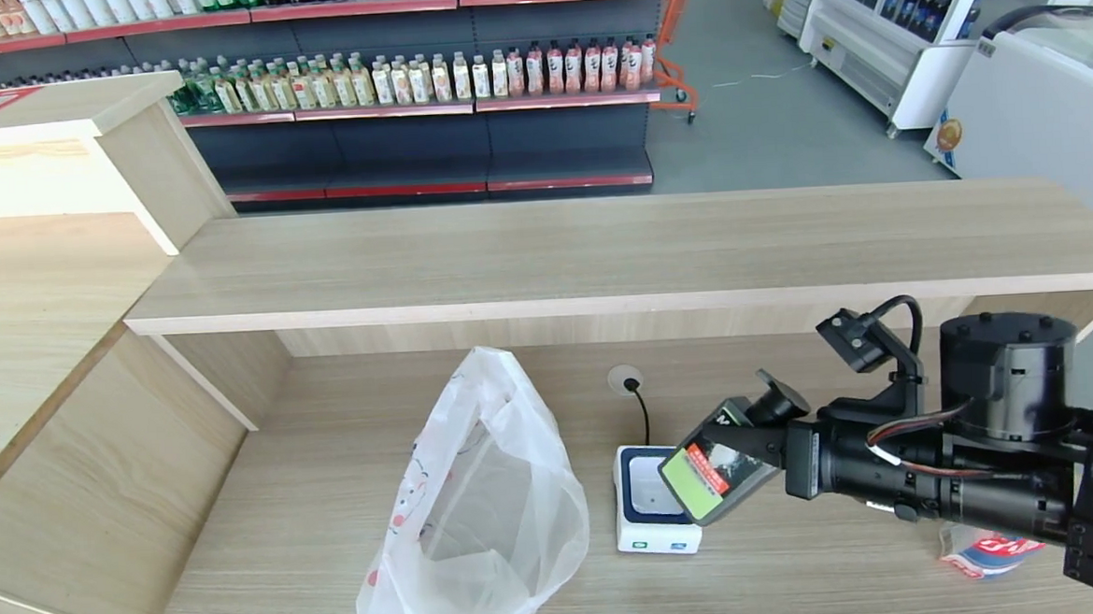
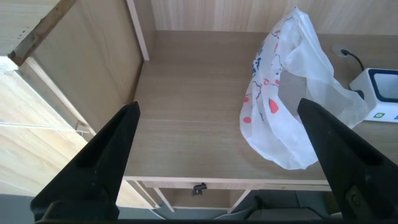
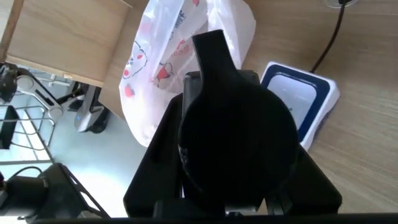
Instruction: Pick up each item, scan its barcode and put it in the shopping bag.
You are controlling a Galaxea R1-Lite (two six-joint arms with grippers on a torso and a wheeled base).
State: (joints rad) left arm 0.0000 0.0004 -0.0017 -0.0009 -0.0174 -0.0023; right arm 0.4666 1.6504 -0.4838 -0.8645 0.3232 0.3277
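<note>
— Over the scanner (image 1: 654,533), what is hanging?
— My right claw (image 1: 749,432) is clenching a grey box (image 1: 716,474) with a green and red label. I am holding it tilted, label side up, above the scanner's right edge. Whether box and scanner are touching, I cannot tell.
— And the shopping bag (image 1: 482,498)?
— It is standing upright on the desk (image 1: 288,545), just beside the scanner, on my left of it. Thin white plastic, red and blue print.
— Left claw (image 2: 217,107)?
— Released, fingers (image 2: 102,168) spread wide, hanging above the near left part of the desk, with the bag off to one side.
— Anything else lying about?
— A red, white and blue packet (image 1: 985,546) is lying on the desk under my right arm, partly hidden. A black cable (image 1: 644,414) is running from the scanner to a round port (image 1: 624,378) in the desk.
</note>
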